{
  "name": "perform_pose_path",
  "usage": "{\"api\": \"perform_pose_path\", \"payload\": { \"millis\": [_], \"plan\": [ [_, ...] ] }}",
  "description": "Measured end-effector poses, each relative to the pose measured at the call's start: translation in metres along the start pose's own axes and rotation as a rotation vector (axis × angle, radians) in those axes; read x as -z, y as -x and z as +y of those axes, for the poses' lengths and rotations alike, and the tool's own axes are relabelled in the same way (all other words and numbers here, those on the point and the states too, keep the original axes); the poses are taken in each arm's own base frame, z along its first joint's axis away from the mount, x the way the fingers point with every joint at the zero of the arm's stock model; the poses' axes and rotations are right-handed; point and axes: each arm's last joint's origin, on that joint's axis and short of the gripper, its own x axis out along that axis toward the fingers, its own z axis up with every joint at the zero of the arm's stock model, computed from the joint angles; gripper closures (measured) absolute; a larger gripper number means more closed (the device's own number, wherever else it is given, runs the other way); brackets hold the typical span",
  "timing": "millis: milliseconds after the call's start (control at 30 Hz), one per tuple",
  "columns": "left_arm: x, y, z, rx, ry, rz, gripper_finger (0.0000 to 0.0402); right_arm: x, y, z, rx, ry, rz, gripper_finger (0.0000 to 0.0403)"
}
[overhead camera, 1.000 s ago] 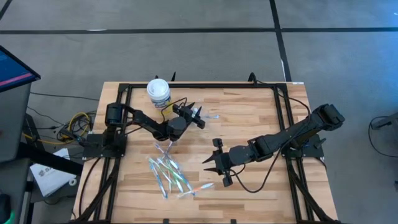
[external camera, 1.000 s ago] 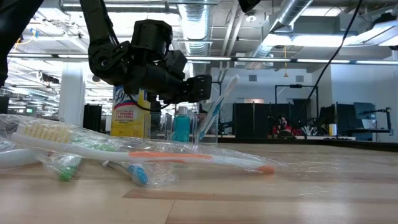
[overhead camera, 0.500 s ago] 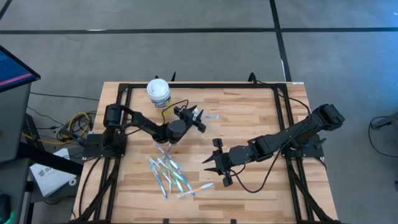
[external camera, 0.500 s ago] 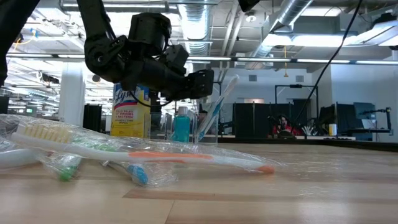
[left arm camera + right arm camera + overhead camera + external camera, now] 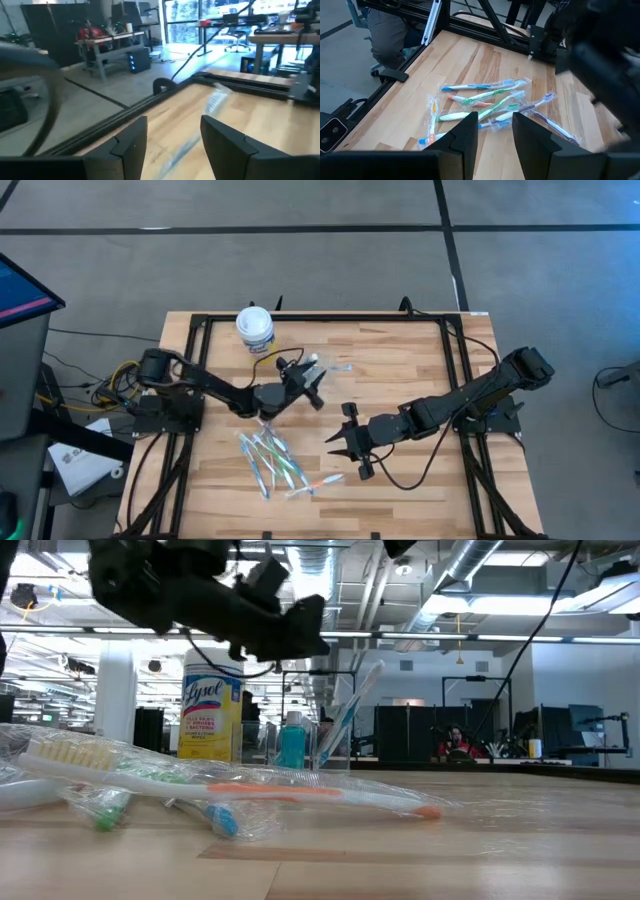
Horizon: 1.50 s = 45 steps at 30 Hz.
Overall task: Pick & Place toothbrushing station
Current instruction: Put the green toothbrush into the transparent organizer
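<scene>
While the right gripper (image 5: pixel 347 442) waits open and empty beside the toothbrushes (image 5: pixel 272 461), the left gripper (image 5: pixel 307 383) hangs open, holding nothing, near the cup (image 5: pixel 337 745).

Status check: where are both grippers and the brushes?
Left gripper open, empty, raised near the cup. Right gripper open, empty, beside the toothbrush pile. Yellow canister at the far edge, out of the way.

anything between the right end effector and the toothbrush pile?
Nothing visible. The right end effector, open, hovers just right of the wrapped toothbrushes, with bare table between. The left end effector is off toward the Lysol canister.
</scene>
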Motion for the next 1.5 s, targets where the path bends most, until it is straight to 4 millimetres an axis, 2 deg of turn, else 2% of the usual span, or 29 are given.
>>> {"api": "perform_pose_path", "payload": {
  "millis": [333, 567, 900, 1300, 1500],
  "plan": [
    [-0.012, 0.051, 0.004, 0.406, -0.016, 0.047, 0.0224, -0.002, 0.000, 0.000, 0.002, -0.021, -0.023, 0.0291],
    [-0.009, 0.084, 0.005, 0.562, -0.013, 0.146, 0.0224, -0.002, 0.000, -0.001, 0.002, -0.043, -0.026, 0.0291],
    [-0.001, 0.121, -0.010, 0.789, -0.107, 0.246, 0.0224, -0.002, 0.000, 0.000, 0.001, -0.069, -0.024, 0.0291],
    [0.013, 0.152, -0.016, 0.847, -0.027, 0.446, 0.0230, -0.002, 0.000, 0.000, -0.002, -0.076, -0.021, 0.0291],
    [0.018, 0.166, -0.015, 0.871, -0.061, 0.506, 0.0246, -0.002, 0.000, 0.000, -0.002, -0.078, -0.021, 0.0291]
  ]
}}
